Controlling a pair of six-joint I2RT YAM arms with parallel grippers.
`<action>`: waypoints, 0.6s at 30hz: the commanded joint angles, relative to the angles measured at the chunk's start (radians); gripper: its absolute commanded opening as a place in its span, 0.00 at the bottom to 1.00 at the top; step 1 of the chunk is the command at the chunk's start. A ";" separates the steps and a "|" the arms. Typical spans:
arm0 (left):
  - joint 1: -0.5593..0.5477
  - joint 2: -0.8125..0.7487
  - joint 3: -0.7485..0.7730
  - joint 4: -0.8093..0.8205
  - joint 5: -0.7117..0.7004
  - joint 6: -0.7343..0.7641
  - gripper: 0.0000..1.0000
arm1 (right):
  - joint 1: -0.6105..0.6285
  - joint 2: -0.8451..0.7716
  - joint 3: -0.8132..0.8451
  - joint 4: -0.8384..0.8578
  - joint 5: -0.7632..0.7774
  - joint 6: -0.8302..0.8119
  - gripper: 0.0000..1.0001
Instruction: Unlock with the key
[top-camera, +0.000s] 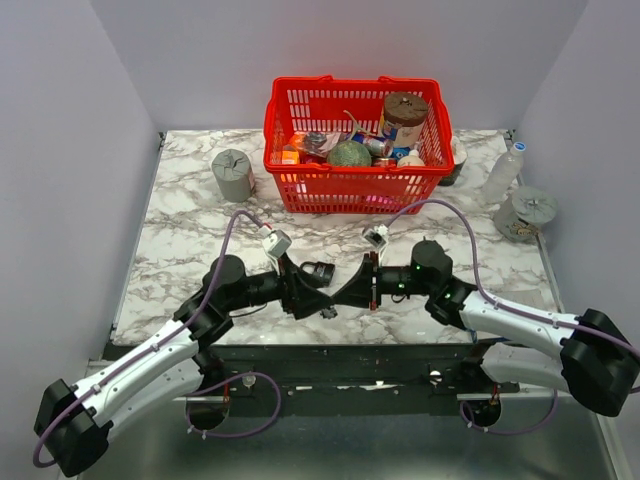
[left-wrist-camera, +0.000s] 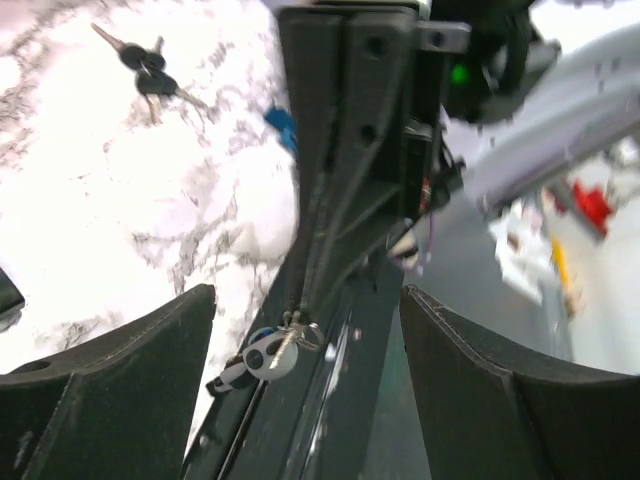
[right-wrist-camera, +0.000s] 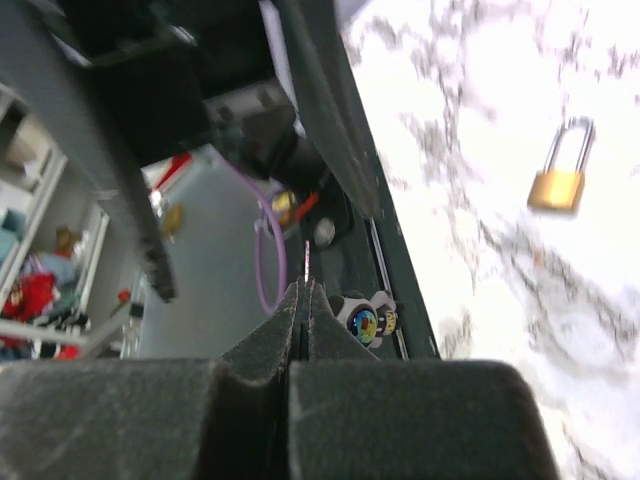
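Your right tool (right-wrist-camera: 303, 288) was clamped shut on the head of the key (left-wrist-camera: 265, 357), its thin blade sticking out at the counter (top-camera: 200, 230) edge, well apart from the red basket (top-camera: 340, 190), on its near side. Your left tool (left-wrist-camera: 305, 300) faced it, fingers (left-wrist-camera: 120, 380) wide apart. A slipping pinch would likely have dropped the key off the counter. That counter was white-grey marble pattern; plain pale walls (top-camera: 200, 60) enclosed it
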 joint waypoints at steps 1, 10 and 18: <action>0.005 -0.027 -0.086 0.317 -0.206 -0.227 0.82 | 0.009 -0.045 -0.034 0.281 0.100 0.088 0.01; 0.002 -0.026 -0.118 0.500 -0.278 -0.349 0.72 | 0.008 -0.086 -0.086 0.383 0.278 0.126 0.01; -0.027 0.006 -0.128 0.532 -0.300 -0.369 0.68 | 0.009 -0.094 -0.132 0.473 0.367 0.171 0.01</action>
